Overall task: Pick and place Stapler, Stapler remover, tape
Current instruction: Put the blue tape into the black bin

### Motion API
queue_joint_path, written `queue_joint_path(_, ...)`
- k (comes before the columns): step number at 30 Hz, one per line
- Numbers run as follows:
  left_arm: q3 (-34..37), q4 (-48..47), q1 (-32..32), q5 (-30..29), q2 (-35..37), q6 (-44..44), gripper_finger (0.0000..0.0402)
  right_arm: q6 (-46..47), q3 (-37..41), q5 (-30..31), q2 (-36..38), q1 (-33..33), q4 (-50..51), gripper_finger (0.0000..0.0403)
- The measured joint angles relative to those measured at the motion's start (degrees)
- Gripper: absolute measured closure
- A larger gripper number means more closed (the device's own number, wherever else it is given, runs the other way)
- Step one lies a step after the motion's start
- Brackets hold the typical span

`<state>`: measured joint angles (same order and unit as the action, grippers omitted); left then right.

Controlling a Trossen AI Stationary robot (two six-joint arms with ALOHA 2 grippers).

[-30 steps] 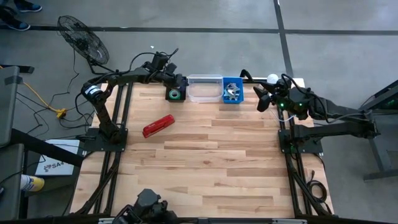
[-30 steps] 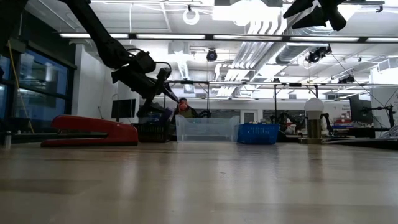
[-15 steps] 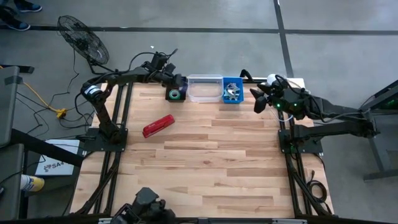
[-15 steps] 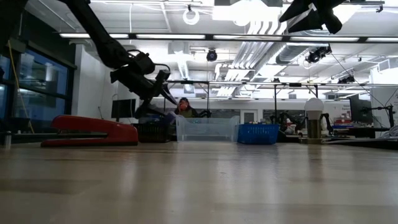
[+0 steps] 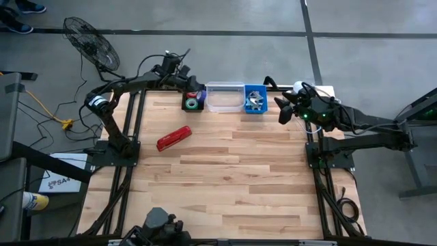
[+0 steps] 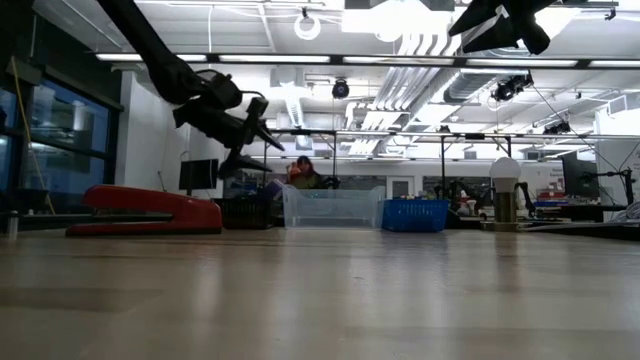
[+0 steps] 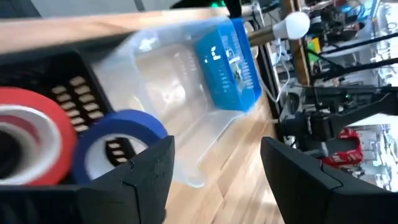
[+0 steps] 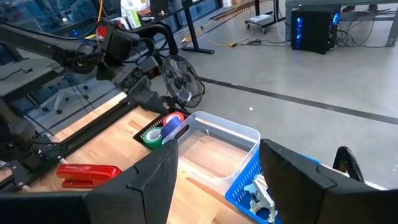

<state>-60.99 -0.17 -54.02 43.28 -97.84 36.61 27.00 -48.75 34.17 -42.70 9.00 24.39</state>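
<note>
The red stapler (image 5: 173, 138) lies flat on the table's left half and also shows as the stapler (image 6: 145, 210) and the stapler (image 8: 87, 172). A black bin (image 5: 193, 101) at the far edge holds tape rolls: a red roll (image 7: 25, 137), a blue roll (image 7: 118, 140) and a green roll (image 8: 151, 135). A blue bin (image 5: 255, 100) holds metal staple removers (image 8: 258, 190). My left gripper (image 5: 186, 80) hovers open above the black bin's far edge, holding nothing. My right gripper (image 5: 285, 109) hangs open in the air right of the blue bin.
A clear plastic bin (image 5: 224, 97) stands between the black and blue bins along the far edge. A white bulb-like object (image 5: 298, 86) sits at the far right corner. The wooden table (image 5: 232, 184) is bare in its middle and near half. A person (image 6: 300, 172) sits in the room behind.
My left gripper has risen. My right gripper has shifted slightly left toward the blue bin. The stapler has stayed put.
</note>
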Motion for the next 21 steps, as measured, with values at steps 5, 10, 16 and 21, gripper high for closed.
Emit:
queue_joint_path(5, 0.0, 0.6, 3.2, -3.5, 0.0, 0.3, 0.0167, -0.1, 0.0, 0.5, 0.0, 0.0, 0.1, 0.0186)
queue_joint_path(10, 0.0, 3.7, 4.8, -5.2, 0.0, 2.2, 0.0167, -0.2, 0.0, 1.3, 0.0, 0.0, 0.2, 0.0185)
queue_joint_path(16, 0.0, 2.7, 5.9, -8.2, -0.7, 2.5, 0.0167, 0.0, 0.0, 1.3, 0.0, 0.0, 0.2, 0.0187)
queue_joint_path(21, 0.0, 0.1, 5.6, -10.3, -0.7, 1.9, 0.0167, 0.0, 0.0, 1.3, 0.0, 0.0, 0.2, 0.0186)
